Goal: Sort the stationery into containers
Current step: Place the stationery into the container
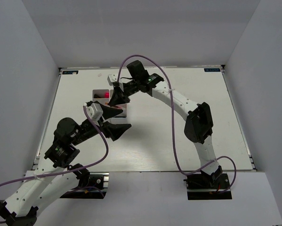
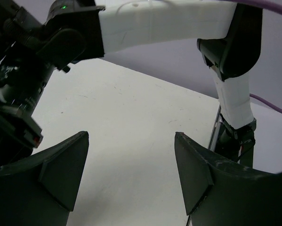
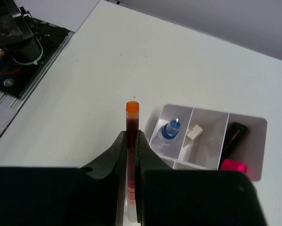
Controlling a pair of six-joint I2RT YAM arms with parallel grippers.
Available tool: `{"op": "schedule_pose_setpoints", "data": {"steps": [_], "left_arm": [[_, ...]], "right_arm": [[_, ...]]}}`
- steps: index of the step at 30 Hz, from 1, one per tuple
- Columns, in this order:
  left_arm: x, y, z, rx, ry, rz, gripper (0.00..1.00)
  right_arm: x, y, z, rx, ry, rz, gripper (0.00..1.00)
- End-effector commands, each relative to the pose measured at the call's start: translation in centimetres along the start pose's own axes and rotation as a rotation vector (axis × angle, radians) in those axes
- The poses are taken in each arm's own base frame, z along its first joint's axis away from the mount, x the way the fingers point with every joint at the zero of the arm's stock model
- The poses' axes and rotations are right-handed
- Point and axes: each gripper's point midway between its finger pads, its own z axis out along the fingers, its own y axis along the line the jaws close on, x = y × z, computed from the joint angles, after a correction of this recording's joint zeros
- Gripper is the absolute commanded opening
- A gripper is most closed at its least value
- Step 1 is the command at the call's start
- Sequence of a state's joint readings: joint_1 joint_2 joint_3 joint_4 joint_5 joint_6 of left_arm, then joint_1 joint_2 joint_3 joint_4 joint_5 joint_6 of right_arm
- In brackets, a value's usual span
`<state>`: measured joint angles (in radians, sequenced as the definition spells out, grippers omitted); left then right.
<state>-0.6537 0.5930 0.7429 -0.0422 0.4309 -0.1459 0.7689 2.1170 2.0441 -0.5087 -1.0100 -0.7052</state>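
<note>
Top view: the right gripper (image 1: 117,98) hangs over the box (image 1: 99,92), whose far right part its fingers hide. The left gripper (image 1: 118,129) sits just nearer the bases, jaws spread wide above the matte white table (image 1: 202,117). The marker shows here as a thin orange-red streak.

Left wrist: the left gripper (image 2: 131,169) is released. Between its dark, wedge-shaped fingers (image 2: 60,169) lies only bare table, and the right arm (image 2: 169,23) crosses beyond the tips.

Right wrist: the right gripper (image 3: 131,139) is clenched on a marker (image 3: 132,127), which has a slim dark-red barrel and an orange cap. The cap sticks out past the fingertips, and the barrel runs back between the pads. The box (image 3: 209,111) lies just right of the tips. It has thin, pale, smooth walls and square cells. One cell holds a blue-capped item (image 3: 171,129), the next a small white block (image 3: 194,132), and the far one a pink-and-black item (image 3: 233,165).

The marker looks light, rigid and smooth, so it could likely slide or pivot in a loose pinch. Holding it mid-barrel, along its length, seems safest. The box looks light enough to shift if nudged.
</note>
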Motion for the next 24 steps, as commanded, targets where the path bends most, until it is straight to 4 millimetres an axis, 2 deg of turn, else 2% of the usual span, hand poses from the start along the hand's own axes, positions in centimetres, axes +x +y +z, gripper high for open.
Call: {"op": "schedule_pose_setpoints", "data": {"steps": [1, 2, 3, 9, 16, 21, 24], "left_arm": [[0.2, 0.0, 0.1, 0.012, 0.001, 0.026, 0.83], [0.2, 0.0, 0.1, 0.012, 0.001, 0.026, 0.83], [0.2, 0.2, 0.1, 0.003, 0.000, 0.026, 0.83], [0.2, 0.4, 0.1, -0.006, -0.002, 0.026, 0.83], [0.2, 0.4, 0.1, -0.006, -0.002, 0.035, 0.83], [0.4, 0.4, 0.0, -0.006, -0.002, 0.035, 0.83], [0.4, 0.3, 0.0, -0.006, -0.002, 0.035, 0.83]], "right_arm": [[-2.1, -0.5, 1.0, -0.047, -0.085, -0.016, 0.00], [-3.0, -0.7, 0.9, -0.050, -0.104, -0.030, 0.00], [-2.3, -0.7, 1.5, -0.065, -0.104, -0.014, 0.00], [-1.4, -1.1, 2.4, -0.089, -0.122, 0.023, 0.00], [1.7, -2.0, 3.0, -0.073, -0.089, 0.048, 0.00], [3.0, -2.4, 3.1, -0.071, -0.081, 0.060, 0.00], [3.9, -2.7, 2.9, -0.073, -0.079, 0.074, 0.05]]}}
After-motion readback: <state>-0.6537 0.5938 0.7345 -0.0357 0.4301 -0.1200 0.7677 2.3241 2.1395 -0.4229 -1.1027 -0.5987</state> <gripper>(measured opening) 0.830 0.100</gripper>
